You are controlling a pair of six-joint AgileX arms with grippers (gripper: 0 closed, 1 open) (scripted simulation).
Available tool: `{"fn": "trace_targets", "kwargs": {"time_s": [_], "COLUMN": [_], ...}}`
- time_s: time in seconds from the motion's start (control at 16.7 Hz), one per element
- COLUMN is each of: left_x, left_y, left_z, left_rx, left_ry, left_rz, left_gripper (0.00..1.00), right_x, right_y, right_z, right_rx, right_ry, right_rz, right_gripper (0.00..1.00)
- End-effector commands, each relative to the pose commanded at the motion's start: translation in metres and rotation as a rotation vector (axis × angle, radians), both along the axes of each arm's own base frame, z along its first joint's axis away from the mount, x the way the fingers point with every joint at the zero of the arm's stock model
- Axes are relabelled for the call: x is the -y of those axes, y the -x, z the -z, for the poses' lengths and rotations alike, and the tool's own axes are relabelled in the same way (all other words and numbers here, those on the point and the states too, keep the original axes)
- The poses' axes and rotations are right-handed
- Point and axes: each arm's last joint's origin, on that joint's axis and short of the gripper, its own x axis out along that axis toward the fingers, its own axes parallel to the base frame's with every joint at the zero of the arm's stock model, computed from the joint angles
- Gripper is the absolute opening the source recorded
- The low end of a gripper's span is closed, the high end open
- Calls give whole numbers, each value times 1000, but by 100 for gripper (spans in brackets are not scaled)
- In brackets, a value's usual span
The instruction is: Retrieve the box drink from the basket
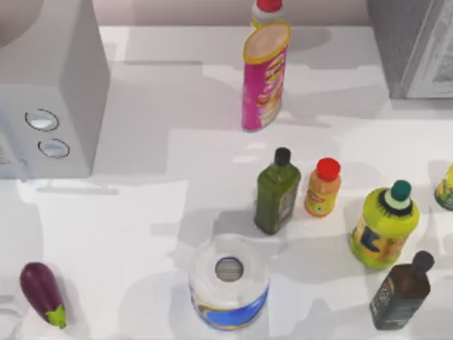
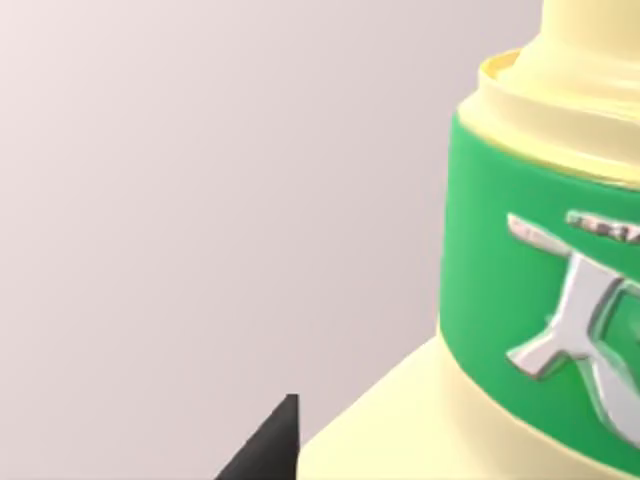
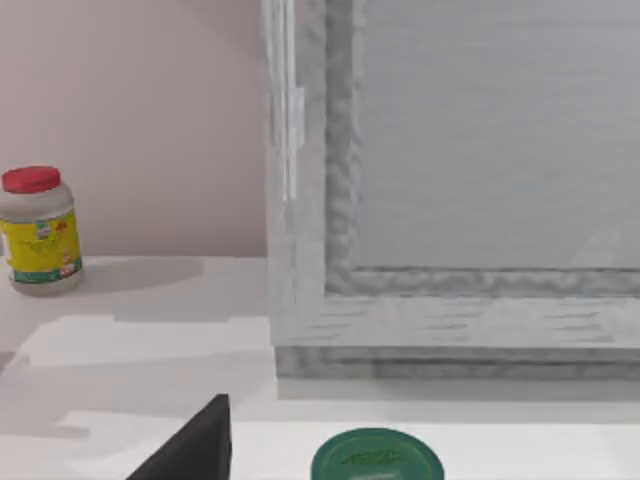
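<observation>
White appliance [image 1: 64, 85] upper left of top view, paper roll [image 1: 228, 283] lower centre. Box drink [image 2: 520, 300] at right of left wrist view, very near left gripper [image 2: 270, 448] at bottom edge; grip state: cannot tell. Right gripper [image 3: 195, 445] at bottom left of right wrist view, same, cannot tell.

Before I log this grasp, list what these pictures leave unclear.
Left wrist view: the box drink runs off the right and bottom edges, so its label is cut short.
Right wrist view: the bottom edge cuts the green lid; what it closes is hidden.
Top view: the right edge cuts a yellow container.
</observation>
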Motion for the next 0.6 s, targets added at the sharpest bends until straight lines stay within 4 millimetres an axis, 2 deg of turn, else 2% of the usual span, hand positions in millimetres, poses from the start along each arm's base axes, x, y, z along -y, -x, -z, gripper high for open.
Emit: {"fn": "trace_targets", "kwargs": {"time_s": [0.18,0.3,0.42,0.6], "left_x": [-1,-3,-4,-5], "left_y": [4,7,7,5], "left_z": [-49,-69,-76,-76], "left_rx": [60,29,-47,-147], "left_ry": [-14,-10,4,21], "left_rz": [-25,-29,-17,20], "left_gripper": [0,0,0,0], "right_x": [0,0,0,0], "right_y": [0,0,0,0], "right_z": [0,0,0,0], "right_rx": [0,0,0,0], "right_ry": [0,0,0,0], "right_rz": [0,0,0,0], "right_gripper": [100,100,100,100]}}
